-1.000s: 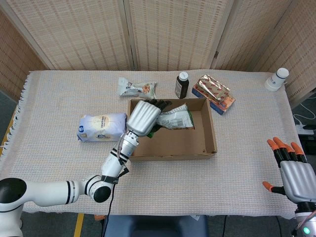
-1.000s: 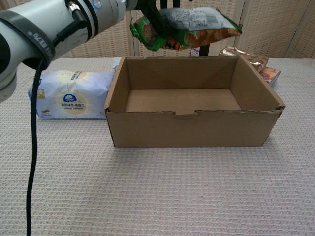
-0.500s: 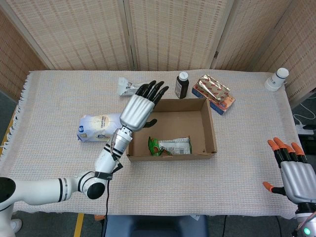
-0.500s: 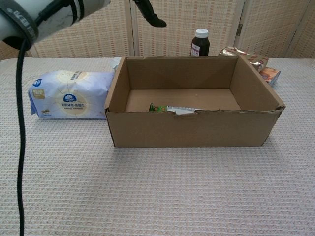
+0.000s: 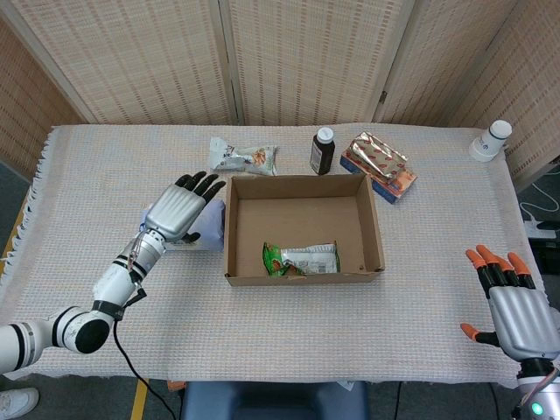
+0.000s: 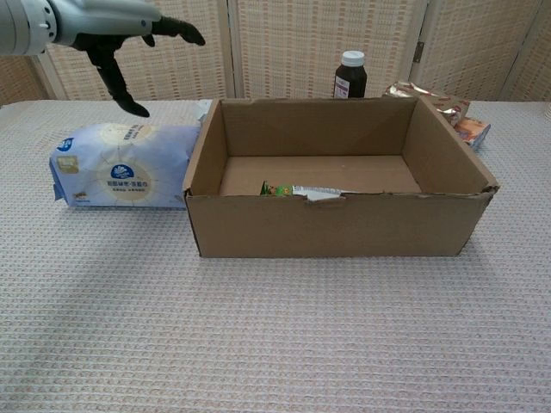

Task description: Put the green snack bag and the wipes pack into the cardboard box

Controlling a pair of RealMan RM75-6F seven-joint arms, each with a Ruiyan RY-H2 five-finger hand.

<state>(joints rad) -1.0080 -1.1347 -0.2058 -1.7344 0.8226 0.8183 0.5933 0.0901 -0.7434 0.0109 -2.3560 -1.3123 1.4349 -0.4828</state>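
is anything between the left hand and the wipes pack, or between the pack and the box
Nothing visible blocks either. The left hand hovers open directly above the wipes pack, which lies right beside the cardboard box; only the box's left wall must be cleared.

Wipes pack [image 6: 120, 165] hard against box wall [image 6: 200, 151] (top exposed)

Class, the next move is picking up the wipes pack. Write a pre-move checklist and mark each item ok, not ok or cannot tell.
1. Green snack bag already lies in the cardboard box: ok.
2. Left hand holds nothing, fingers spread: ok.
3. Left hand is above the wipes pack, not touching it: ok.
4. Wipes pack lies flat on the table beside the box's left wall: ok.
5. Room left in the box for the pack: ok, most of the floor is bare.
6. Right hand is far from the box, out of the way: ok.
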